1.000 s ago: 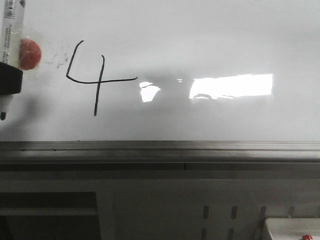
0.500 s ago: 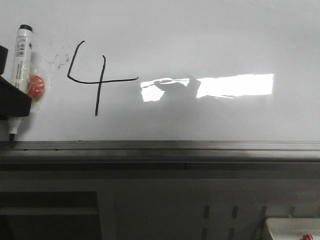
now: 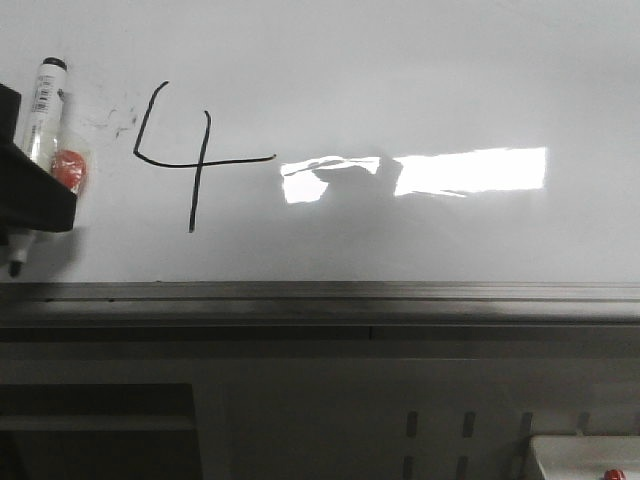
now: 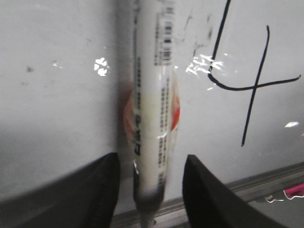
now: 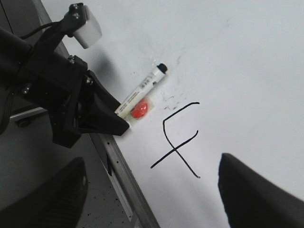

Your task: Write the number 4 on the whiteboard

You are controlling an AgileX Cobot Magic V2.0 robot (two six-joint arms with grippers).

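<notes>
So the number 4 (image 3: 187, 155) is drawn on the whiteboard (image 3: 400, 80), off to the side of the left gripper (image 4: 149, 190), not between its jaws. Those jaws are open around a white marker (image 4: 154, 109) beside a red magnet (image 3: 70, 170). The right gripper (image 5: 152, 199) jaws sit wide apart, holding nothing.

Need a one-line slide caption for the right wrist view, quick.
Left gripper is open around the marker beside the finished 4 on the whiteboard.
</notes>
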